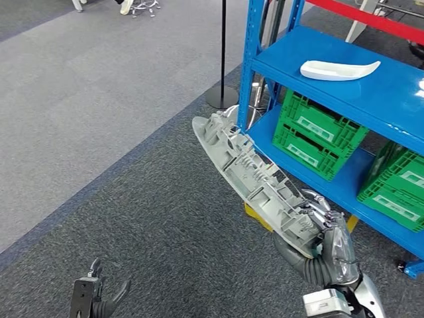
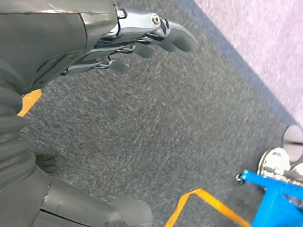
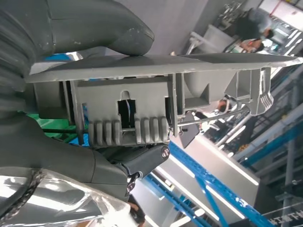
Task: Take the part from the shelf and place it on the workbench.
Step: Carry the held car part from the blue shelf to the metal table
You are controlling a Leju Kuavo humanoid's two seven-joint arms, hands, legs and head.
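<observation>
In right hand (image 1: 324,232): long grey ribbed plastic part (image 1: 255,179), gripped at one end, far end jutting out beside blue metal shelf (image 1: 350,86) upright. Risk: leverage twists part loose, or tip strikes upright when turning. Left hand (image 1: 97,298) low, fingers apart, holding nothing.

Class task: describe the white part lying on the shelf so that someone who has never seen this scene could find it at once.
Start at the blue shelf on the right. On its upper board, above the green crates, lies the white part: a long, flat, smooth shell tapering to a point. Unlike the ribbed grey part in the right hand, it is held by nothing.
</observation>
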